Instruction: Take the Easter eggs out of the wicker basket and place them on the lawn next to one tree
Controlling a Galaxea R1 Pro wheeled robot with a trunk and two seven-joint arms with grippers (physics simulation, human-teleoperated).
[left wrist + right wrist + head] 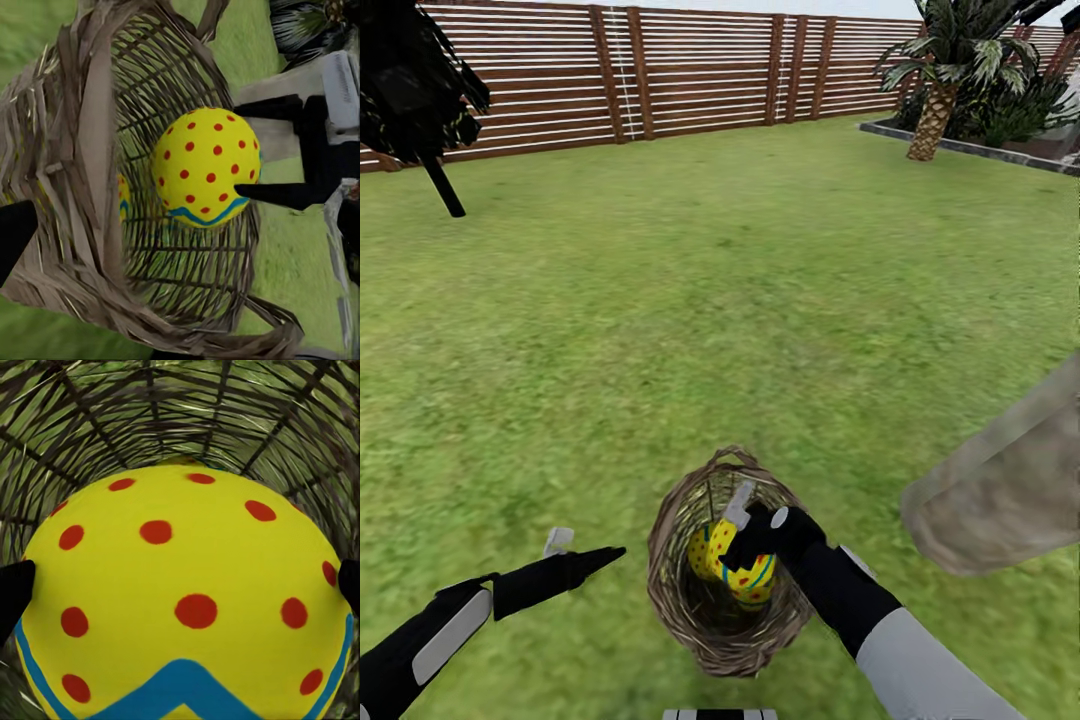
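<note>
From the head camera, the wicker basket (pixel 728 565) sits on the lawn (pixel 720 300) close in front. The right tool (pixel 752 535) reaches down into it and pinches the upper Easter egg (pixel 748 572); a second egg (pixel 705 548) lies just left of it. The left tool (pixel 585 555) hovers left of the basket, its state unclear.

From the left wrist, the egg (pixel 206 166) hangs inside the basket (pixel 90 135), a dark fingertip (pixel 262 192) touching its side.

From the right wrist, the egg (pixel 187 600) sits directly ahead, fingertips (pixel 13 589) against both flanks. The right arm is plainly nearer; lifting straight up should clear the rim. No writing is legible.

all views share wicker basket (pixel 726 560)
</note>
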